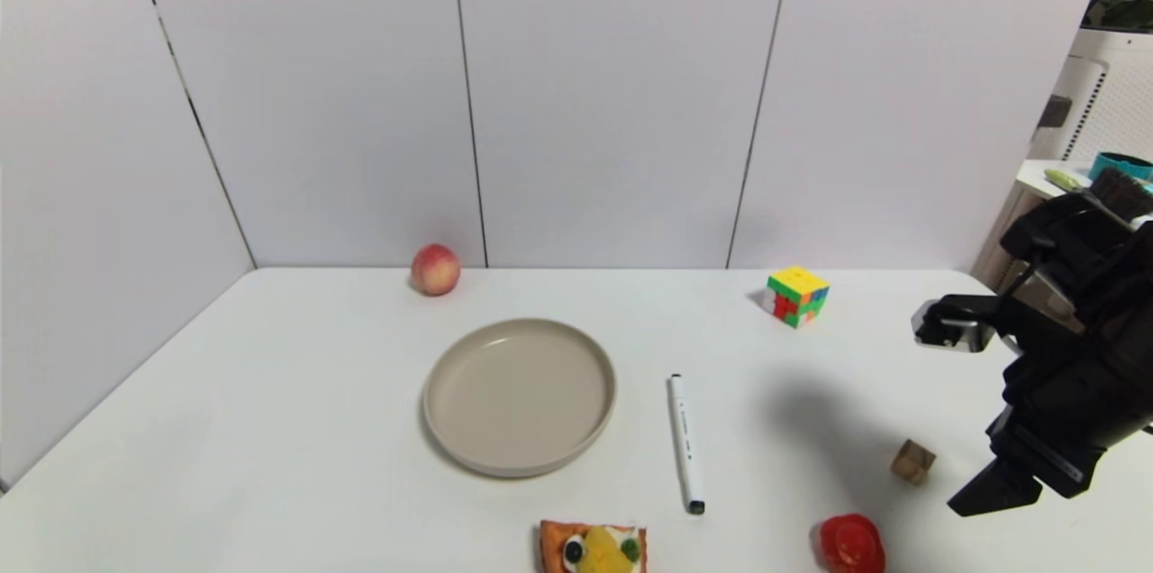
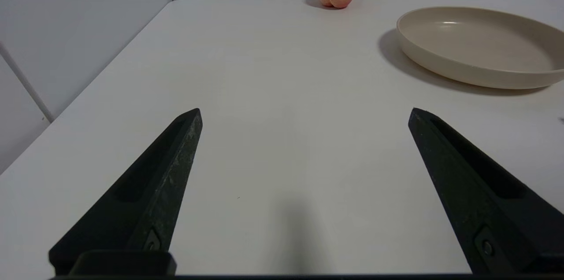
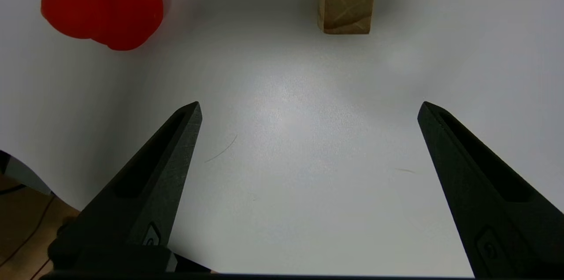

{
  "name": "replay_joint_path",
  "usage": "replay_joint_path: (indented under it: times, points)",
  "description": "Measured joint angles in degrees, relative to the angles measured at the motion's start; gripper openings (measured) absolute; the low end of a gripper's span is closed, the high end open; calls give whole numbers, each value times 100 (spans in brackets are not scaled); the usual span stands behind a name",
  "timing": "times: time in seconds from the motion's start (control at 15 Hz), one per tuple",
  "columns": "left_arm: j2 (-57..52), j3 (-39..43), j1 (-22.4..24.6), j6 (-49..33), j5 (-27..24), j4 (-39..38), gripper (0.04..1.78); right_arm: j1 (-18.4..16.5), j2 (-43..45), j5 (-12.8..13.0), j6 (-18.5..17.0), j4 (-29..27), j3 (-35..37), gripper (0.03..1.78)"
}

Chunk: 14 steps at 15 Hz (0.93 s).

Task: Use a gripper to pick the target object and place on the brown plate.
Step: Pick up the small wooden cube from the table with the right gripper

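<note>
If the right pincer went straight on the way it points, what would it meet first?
Probably the bare table: it lies ahead of the open right pincer, nothing between. The red object sits off to one side.

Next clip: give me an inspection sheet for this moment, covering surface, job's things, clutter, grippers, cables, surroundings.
Surface: white table, two faint hair-like marks in the right wrist view.
Job's things: wooden cube on the table, ungrasped; brown plate empty.
Clutter: peach, puzzle cube, marker, red object, toast with toppings.
Grippers: right gripper above the table short of the cube, jaws open; left gripper well above bare table, jaws open.
Cables: nothing seen.
Surroundings: white wall panels; shelf with items at far right.
</note>
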<state>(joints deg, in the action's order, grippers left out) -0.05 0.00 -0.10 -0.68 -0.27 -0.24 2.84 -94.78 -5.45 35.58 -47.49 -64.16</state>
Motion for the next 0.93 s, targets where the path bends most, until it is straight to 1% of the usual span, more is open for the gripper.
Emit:
replay_joint_path:
  times: [0.07,0.27,0.47,0.93]
  points:
    - [0,0,0,0,2,0,169,22,-72,0,0,111,38,169]
    - [0,0,0,2,2,0,169,44,-260,38,40,789,262,169]
    - [0,0,0,2,2,0,169,7,-441,55,63,1147,363,170]
    - [0,0,2,0,0,0,169,-1,-697,57,57,1329,446,170]
